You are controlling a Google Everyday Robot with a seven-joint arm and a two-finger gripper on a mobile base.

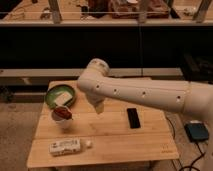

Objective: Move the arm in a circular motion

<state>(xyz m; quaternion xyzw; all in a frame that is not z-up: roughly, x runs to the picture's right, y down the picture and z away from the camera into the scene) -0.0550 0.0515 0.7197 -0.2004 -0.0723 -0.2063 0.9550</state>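
The arm [145, 95] is large, glossy white and tubular with small dark dots. It reaches in from the right edge across the wooden table [110, 142]. Its rounded elbow [94, 74] stands above the table's back left part. A short segment hangs down from the elbow and ends in a small pale yellowish tip, the gripper [98, 107]. The tip hovers over the table's middle, just right of a green bowl [56, 91].
The green bowl holds a pale object. A small cup with something red [62, 115] stands in front of it. A white carton [65, 146] lies near the front left edge. A black phone [133, 118] lies right of centre. A dark shelf runs behind.
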